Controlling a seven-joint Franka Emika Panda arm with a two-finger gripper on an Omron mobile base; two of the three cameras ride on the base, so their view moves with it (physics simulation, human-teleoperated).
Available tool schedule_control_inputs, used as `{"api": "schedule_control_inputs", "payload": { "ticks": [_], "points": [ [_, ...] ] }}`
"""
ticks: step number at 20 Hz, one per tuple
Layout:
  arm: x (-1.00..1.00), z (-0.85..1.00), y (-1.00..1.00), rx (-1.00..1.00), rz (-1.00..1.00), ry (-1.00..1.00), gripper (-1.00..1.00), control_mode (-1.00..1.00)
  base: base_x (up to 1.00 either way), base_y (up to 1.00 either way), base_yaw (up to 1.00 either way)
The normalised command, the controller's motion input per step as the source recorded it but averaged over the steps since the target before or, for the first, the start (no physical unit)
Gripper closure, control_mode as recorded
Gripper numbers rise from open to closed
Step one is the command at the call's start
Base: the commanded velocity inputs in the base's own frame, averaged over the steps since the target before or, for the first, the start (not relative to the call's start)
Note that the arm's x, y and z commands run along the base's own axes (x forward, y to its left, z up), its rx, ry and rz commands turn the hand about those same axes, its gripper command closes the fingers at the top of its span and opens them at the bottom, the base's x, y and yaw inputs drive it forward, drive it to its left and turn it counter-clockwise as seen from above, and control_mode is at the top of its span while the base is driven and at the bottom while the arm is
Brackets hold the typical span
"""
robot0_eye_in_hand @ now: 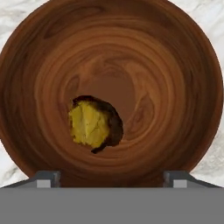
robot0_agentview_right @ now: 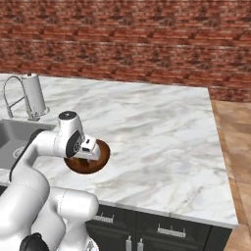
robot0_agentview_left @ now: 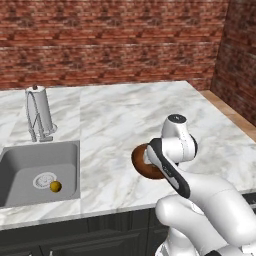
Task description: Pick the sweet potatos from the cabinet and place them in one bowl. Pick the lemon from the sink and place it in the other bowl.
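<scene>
A sweet potato (robot0_eye_in_hand: 94,124) lies loose on the floor of the wooden bowl (robot0_eye_in_hand: 183,65), the gripper (robot0_eye_in_hand: 111,179) poised directly above with jaws spread and empty (apparently just after a drop); the lemon (robot0_agentview_left: 55,186) waits beside the sink (robot0_agentview_left: 20,165) drain.

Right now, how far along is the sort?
Done: one sweet potato lies in the wooden bowl. In hand: nothing; the gripper hangs open over that bowl. Left: the lemon sits in the sink by the drain; no second sweet potato in the bowl.
</scene>
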Motion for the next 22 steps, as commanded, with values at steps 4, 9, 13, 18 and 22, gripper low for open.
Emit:
{"api": "schedule_control_inputs", "payload": {
  "ticks": [4, 9, 13, 18, 22],
  "points": [
    [-0.04, 0.35, 0.00, 0.00, 0.00, 0.00, -1.00, -1.00, 0.00, 0.00, 0.00],
    [-0.26, 0.71, -0.05, 0.00, -0.01, -0.02, -1.00, -1.00, 0.00, 0.00, 0.00],
    [-0.51, 0.69, -0.18, 0.00, -0.02, -0.02, -1.00, -1.00, 0.00, 0.00, 0.00],
    [-0.83, 0.52, -0.34, 0.00, -0.02, -0.07, -1.00, -1.00, 0.00, 0.00, 0.00],
    [-0.84, 0.56, -0.35, 0.00, -0.01, -0.04, -1.00, -1.00, 0.00, 0.00, 0.00]
  ]
}}
